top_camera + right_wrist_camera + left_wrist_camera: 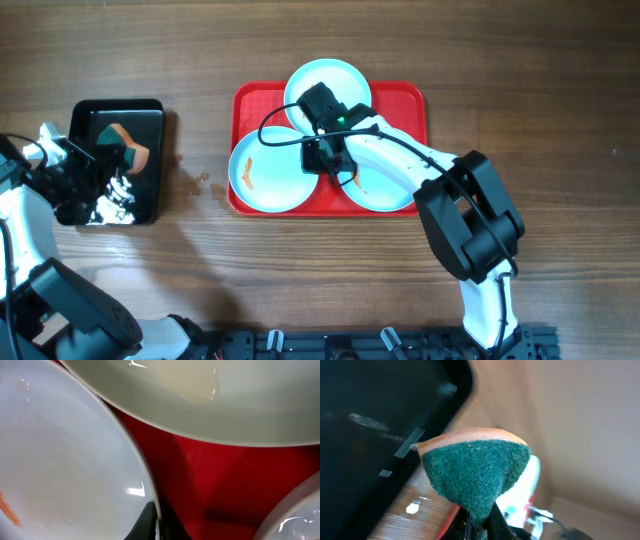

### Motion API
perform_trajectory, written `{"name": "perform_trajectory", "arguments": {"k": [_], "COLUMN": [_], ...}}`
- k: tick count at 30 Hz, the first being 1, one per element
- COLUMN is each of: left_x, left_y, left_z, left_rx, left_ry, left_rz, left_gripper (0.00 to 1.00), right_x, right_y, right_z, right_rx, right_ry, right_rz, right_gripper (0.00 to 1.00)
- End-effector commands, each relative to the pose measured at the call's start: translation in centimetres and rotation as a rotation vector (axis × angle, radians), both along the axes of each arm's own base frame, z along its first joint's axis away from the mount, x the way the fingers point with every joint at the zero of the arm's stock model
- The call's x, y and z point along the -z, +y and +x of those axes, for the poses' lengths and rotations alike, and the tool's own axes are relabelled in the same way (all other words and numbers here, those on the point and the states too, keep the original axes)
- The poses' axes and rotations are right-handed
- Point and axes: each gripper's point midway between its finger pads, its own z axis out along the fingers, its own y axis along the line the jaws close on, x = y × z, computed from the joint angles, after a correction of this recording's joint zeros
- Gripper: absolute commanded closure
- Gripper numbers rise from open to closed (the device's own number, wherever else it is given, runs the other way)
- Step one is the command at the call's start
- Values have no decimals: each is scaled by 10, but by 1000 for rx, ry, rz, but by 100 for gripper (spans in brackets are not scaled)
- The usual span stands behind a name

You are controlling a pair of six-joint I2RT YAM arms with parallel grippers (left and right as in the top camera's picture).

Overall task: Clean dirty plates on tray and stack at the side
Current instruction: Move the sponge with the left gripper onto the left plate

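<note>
Three pale blue plates lie on the red tray [405, 100]: a far one [310, 80], a left one [265, 175] with an orange smear, and a right one [385, 195] with a smear. My right gripper [322, 160] is at the tray's middle, shut on the left plate's right rim. In the right wrist view its fingers [156, 522] pinch that rim, with the left plate [65, 460], far plate [240, 405] and tray [225, 480] around them. My left gripper [100, 165] is shut on a green-and-orange sponge [125, 148], [475, 470], over the black tray.
A small black tray [150, 110] stands at the table's left, with something white and shiny at its near end [115, 205]. Small wet spots [203, 180] lie on the wooden table between the two trays.
</note>
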Motion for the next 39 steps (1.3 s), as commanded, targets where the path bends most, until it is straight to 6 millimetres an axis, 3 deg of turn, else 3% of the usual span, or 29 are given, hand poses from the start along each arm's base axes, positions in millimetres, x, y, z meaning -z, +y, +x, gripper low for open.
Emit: {"name": "perform_trajectory", "arguments": {"k": [1,7,12,22,26,39], "left_x": [-61,-63,-56,15,29,65], "left_y": [-43,-68,-103,-169,-178,-249], "left_z": [7,12,16,12,11,1], "left_rx": [180,254,341,466,449,648], "left_ry": [-273,-278,-232,75,148,197], "left_rz": [-224,-232,-227,137,221,221], "left_gripper": [96,96,96,96,96,96], "right_x": [17,17,17,17,17,16], "right_y": [-9,-8,-8,-8,-8,-2], "right_z": [-8,-7,-7,-7,-7,-6], "right_rx": [3,3,4,6,6,0], "right_ry": [28,24,24,25,25,23], "right_rz": [-43,-40,-39,-39,-39,-10], "right_gripper": [96,96,95,96,96,96]}}
